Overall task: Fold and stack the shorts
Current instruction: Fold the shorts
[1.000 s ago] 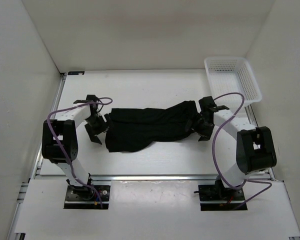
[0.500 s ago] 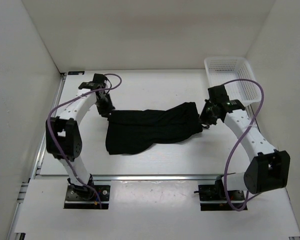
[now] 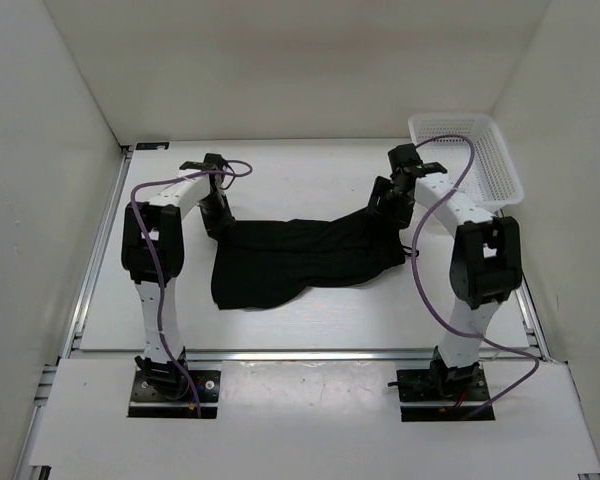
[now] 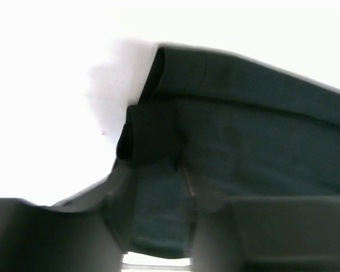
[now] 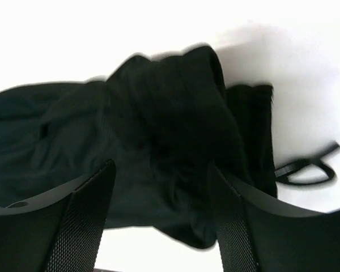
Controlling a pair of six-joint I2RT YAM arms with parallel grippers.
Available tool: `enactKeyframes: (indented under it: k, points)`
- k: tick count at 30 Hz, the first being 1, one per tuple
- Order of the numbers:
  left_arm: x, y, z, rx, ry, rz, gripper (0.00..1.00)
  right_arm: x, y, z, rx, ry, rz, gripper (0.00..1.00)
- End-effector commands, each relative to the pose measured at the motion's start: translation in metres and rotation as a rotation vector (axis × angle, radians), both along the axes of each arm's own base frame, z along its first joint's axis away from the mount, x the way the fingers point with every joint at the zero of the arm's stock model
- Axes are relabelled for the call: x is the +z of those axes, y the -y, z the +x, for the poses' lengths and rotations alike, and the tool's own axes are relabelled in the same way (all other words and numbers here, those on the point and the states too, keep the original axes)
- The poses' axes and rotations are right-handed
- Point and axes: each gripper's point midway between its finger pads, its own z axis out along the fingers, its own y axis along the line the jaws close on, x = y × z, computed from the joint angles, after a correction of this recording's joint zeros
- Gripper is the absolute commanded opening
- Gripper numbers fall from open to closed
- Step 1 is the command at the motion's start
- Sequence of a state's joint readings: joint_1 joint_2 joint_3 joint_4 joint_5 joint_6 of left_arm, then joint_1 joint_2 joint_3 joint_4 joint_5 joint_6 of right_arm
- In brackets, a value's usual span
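Your black soft-fabric shorts point(image 3: 305, 255) lie stretched across the white tabletop point(image 3: 310, 170). Your right gripper point(image 3: 380, 205) holds its jaws spread over their right end. Your left gripper point(image 3: 218, 222) straddles the far-left corner, but you cannot tell whether it pinches.

The shorts point(image 3: 300, 255) are soft, matt black cloth; the basket point(image 3: 458, 119) is white plastic mesh; the table point(image 3: 300, 175) is smooth white.

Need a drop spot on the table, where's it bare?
Bare: the far strip between the shorts and the back wall, and the near strip between the shorts and the table edge. Crowded: far right, where the basket and the right gripper sit close.
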State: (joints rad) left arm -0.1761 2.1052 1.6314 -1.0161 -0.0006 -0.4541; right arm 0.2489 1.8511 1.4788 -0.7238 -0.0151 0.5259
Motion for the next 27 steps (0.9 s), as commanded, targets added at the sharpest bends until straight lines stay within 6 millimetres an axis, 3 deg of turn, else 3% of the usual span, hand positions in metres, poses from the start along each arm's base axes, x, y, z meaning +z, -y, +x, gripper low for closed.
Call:
enactKeyframes:
  k: [1, 2, 4, 9, 13, 21, 22, 24, 25, 26, 27]
  points:
    - [0.013, -0.001, 0.020, -0.003, 0.064, 0.001, 0.29, -0.001, -0.009, 0.022, 0.009, 0.023, 0.032, 0.71]
    - [0.009, -0.002, 0.019, -0.012, 0.055, 0.004, 0.11, 0.000, -0.009, 0.028, -0.003, 0.030, 0.027, 0.71]
    - [0.007, -0.005, 0.019, -0.003, 0.043, 0.006, 0.10, -0.013, -0.009, 0.030, -0.004, 0.003, 0.020, 0.71]
    - [0.031, -0.011, 0.030, 0.026, 0.107, -0.015, 0.10, -0.025, -0.002, 0.043, -0.028, -0.002, -0.016, 0.69]
    - [0.051, -0.015, 0.054, 0.055, 0.165, -0.089, 0.10, -0.038, 0.007, 0.050, -0.059, -0.022, -0.029, 0.67]
    - [0.037, -0.014, 0.081, 0.088, 0.132, -0.121, 0.10, -0.032, 0.008, 0.055, -0.055, -0.007, -0.037, 0.67]
    - [0.031, -0.012, 0.083, 0.086, 0.121, -0.131, 0.17, -0.028, 0.008, 0.056, -0.055, 0.002, -0.035, 0.69]
    - [0.036, -0.012, 0.085, 0.085, 0.128, -0.132, 0.41, -0.011, 0.008, 0.057, -0.043, 0.043, -0.031, 0.73]
    - [0.036, -0.016, 0.085, 0.094, 0.129, -0.132, 0.58, -0.007, 0.009, 0.053, -0.032, 0.044, -0.036, 0.80]
    - [0.036, -0.017, 0.083, 0.095, 0.118, -0.131, 0.89, 0.001, 0.010, 0.053, -0.024, 0.064, -0.035, 0.84]
    - [0.048, -0.016, 0.087, 0.093, 0.148, -0.134, 0.99, 0.016, 0.012, 0.052, -0.031, 0.098, -0.040, 0.88]
